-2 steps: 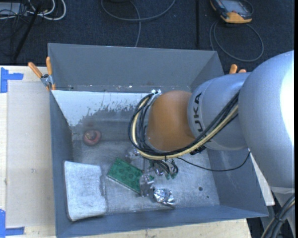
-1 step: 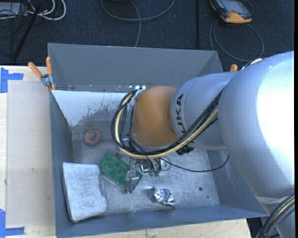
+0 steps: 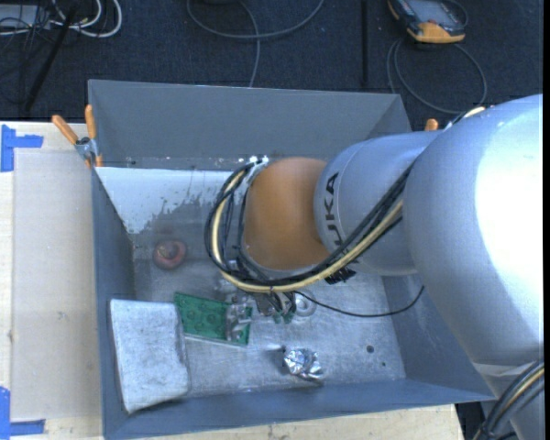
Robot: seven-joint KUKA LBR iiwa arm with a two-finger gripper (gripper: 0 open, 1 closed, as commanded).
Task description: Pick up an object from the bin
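Here we see the arm reaching in from the right, with its orange cover hanging over the middle of the bin. Yellow and black cables loop round the left side of the cover. Under it the gripper is down close to the bin floor, at the right edge of a green board. The board lies flat in the front half of the bin, slightly askew. Whether the gripper is spread or pressed together we cannot tell, because the cover and cables hide most of it. Nor can we tell whether it touches the board. A grey cloth lies in the front left corner, just beside the board. A crumpled foil ball sits near the front wall, right of the board and apart from it. A reddish disc rests alone further back on the left.
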